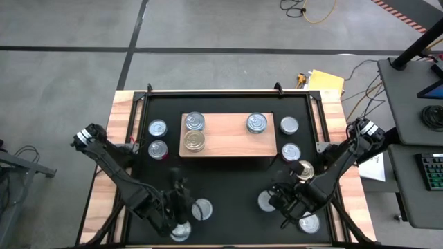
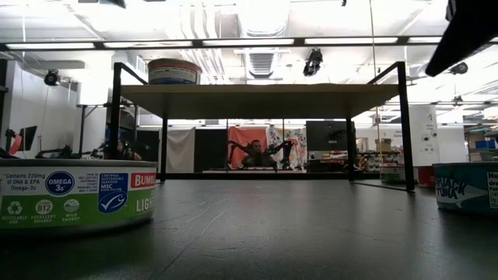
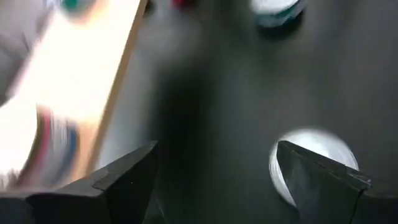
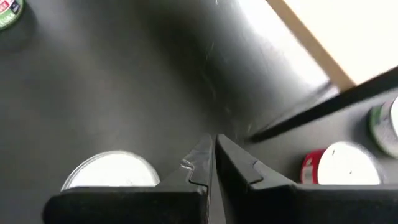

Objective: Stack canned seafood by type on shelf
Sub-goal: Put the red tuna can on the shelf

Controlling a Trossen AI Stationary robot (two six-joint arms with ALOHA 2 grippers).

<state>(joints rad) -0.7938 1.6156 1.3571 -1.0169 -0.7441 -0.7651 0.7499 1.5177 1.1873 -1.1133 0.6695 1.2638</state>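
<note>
Black mat [image 1: 228, 187] on wood table, grey floor. Shelf [image 1: 227, 135] holds three cans [image 1: 257, 123]; about ten more on mat. Left gripper [image 1: 181, 200] wide open, empty. Right gripper [image 1: 285, 202] closed, empty.

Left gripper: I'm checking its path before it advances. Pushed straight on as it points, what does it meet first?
Likely nothing soon: the open left gripper faces bare black mat, with the shelf beside that line; depth is unclear.

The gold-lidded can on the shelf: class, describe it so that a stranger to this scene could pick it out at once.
Find the light-wood shelf in the middle of the black mat. At its left end two cans sit close together, and the gold-lidded can is the one nearer the arms. Its lid is yellowish gold, while its silver-lidded neighbour and the lone can at the shelf's right end are silver.
</note>
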